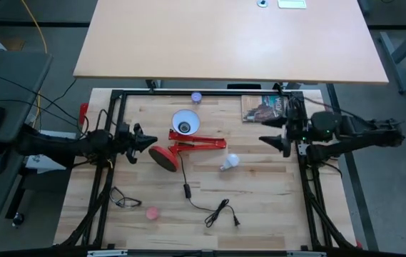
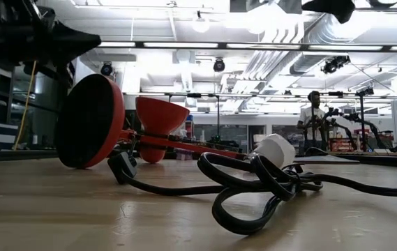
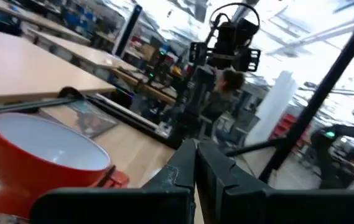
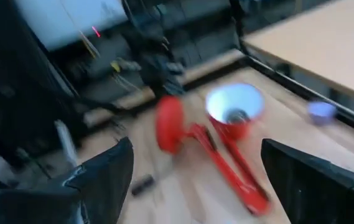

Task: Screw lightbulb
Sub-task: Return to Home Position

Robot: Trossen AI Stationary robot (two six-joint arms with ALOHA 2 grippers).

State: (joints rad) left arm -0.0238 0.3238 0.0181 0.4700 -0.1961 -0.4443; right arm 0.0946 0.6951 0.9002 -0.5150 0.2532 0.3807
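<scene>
The red lamp lies on its side at the table's middle. Its round base (image 1: 163, 158) stands on edge, and its shade (image 1: 185, 123), white inside, opens upward. The lightbulb (image 1: 230, 163), small and frosted white, lies on the table to the right of the lamp's arm (image 1: 201, 145); it also shows in the low view (image 2: 275, 149). My left gripper (image 1: 150, 140) is shut and empty, in the air just left of the lamp's base; its wrist view (image 3: 195, 158) shows the shade (image 3: 40, 155) close by. My right gripper (image 1: 272, 140) is open wide and empty, in the air right of the lamp and bulb (image 4: 196, 149).
The lamp's black cord and plug (image 1: 215, 210) lie coiled toward the near edge. A pale lavender round thing (image 1: 196, 97) and a booklet (image 1: 261, 108) lie at the far edge. A pink round thing (image 1: 152, 212) lies near left. A person (image 2: 313, 115) stands in the room behind.
</scene>
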